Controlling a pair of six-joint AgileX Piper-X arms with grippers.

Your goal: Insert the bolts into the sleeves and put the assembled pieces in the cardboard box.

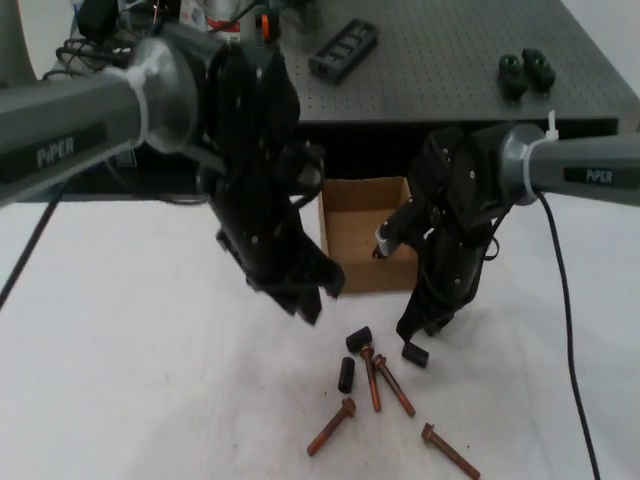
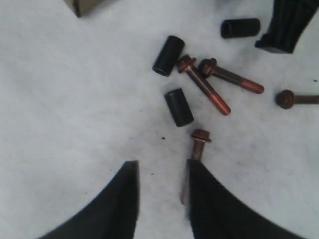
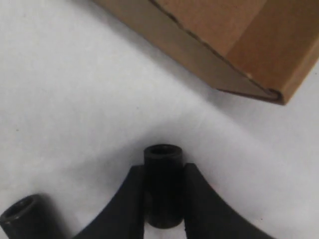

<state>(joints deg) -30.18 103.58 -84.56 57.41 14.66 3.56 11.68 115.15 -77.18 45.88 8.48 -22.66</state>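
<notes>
Right hand pinches a sleeve just beside the cardboard box.

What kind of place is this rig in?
Likely a robotics lab bench: a perforated breadboard table at the back, tangled cables at its far corner, and a white-covered work surface in front.

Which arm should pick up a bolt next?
Left. The left gripper, open, hangs right over a bolt. The right gripper is shut on a sleeve by the box, so it's busy.
</notes>
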